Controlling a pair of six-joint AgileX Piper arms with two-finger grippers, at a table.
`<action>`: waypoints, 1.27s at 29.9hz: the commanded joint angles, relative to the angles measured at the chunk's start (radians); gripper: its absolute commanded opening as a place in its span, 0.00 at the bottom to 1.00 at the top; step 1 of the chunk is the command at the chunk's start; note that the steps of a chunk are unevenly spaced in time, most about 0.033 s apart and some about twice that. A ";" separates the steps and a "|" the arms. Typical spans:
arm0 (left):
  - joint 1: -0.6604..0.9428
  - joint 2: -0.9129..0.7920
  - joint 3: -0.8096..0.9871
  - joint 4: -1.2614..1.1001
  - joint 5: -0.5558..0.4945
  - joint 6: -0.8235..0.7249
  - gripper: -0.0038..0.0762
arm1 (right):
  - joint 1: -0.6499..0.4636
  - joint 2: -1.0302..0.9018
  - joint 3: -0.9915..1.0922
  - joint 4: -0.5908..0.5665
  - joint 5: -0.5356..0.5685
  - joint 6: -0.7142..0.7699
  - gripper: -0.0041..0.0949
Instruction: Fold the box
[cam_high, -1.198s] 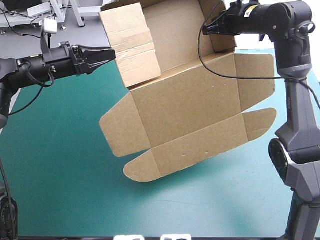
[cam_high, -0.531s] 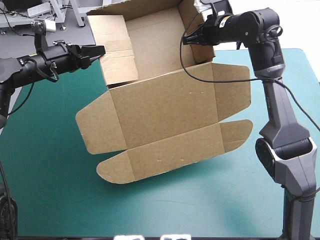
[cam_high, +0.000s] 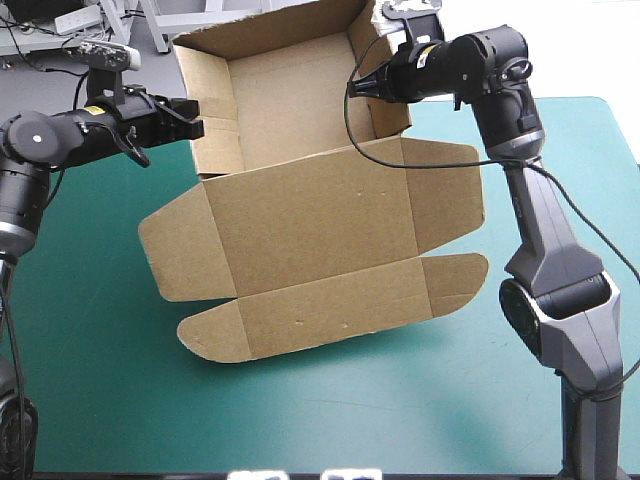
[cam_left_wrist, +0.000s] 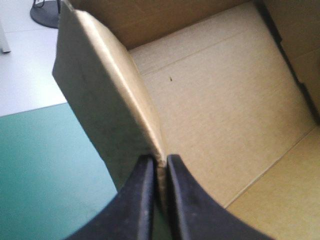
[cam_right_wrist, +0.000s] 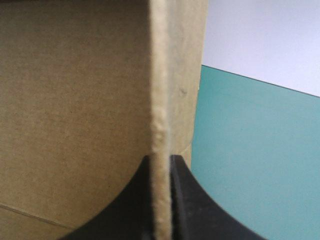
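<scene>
The box (cam_high: 310, 230) is drifting left across the upper middle of the frame, held up over the teal-green counter (cam_high: 100, 330), left jaws and right jaws each pinching a side wall, so the tray's squaring up while the lid's dangling flat.

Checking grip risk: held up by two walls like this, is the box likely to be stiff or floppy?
The box is probably stiff within panels: the hanging lid looks flat, unbowed. It likely hinges at creases, so the lid and flaps may swing. It seems light, since the left hand and right hand carry it by pinching only wall edges.
</scene>
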 joint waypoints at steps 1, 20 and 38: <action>-0.071 0.002 -0.076 0.139 0.033 -0.122 0.04 | 0.033 -0.063 0.028 0.183 0.010 -0.010 0.02; -0.100 0.245 -0.151 0.424 0.374 -0.299 0.04 | 0.033 -0.063 0.559 0.174 -0.008 -0.032 0.02; -0.100 0.318 -0.149 0.479 0.354 -0.307 0.04 | 0.033 -0.003 0.588 0.117 -0.089 -0.116 0.02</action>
